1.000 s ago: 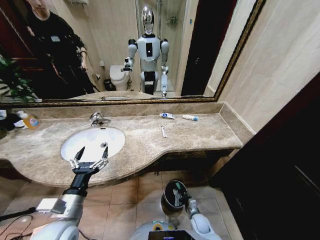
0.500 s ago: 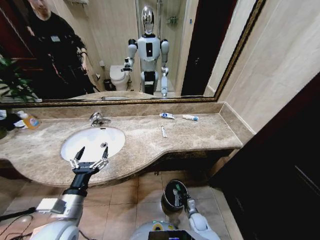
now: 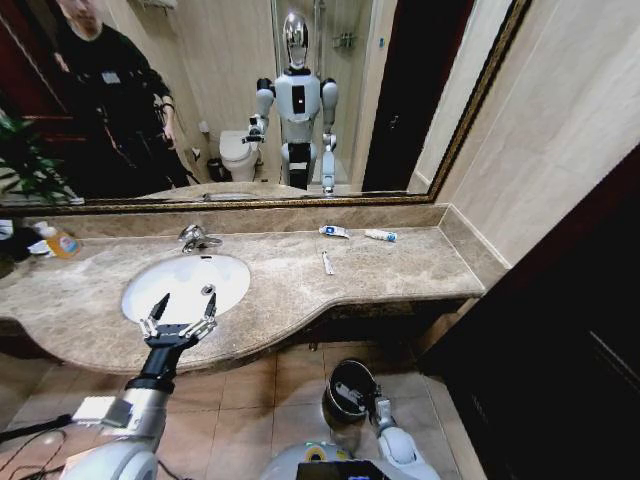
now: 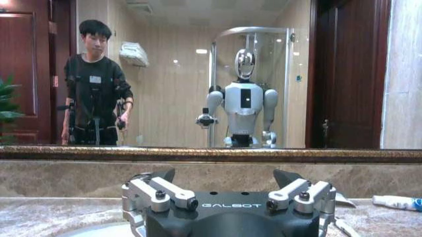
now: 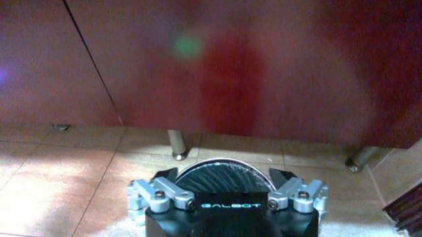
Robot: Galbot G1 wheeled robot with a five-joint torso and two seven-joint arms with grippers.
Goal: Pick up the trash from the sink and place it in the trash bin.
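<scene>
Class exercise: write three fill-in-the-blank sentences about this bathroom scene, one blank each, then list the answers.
1. The left gripper hangs with fingers open over the white oval porcelain ____.
2. The small round black trash bin stands on the tiled ____.
3. The right gripper is above the black ____.

Answers: sink; floor; bin

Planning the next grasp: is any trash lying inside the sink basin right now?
No. The sink basin holds none; the tubes and stick lie on the countertop.
</scene>
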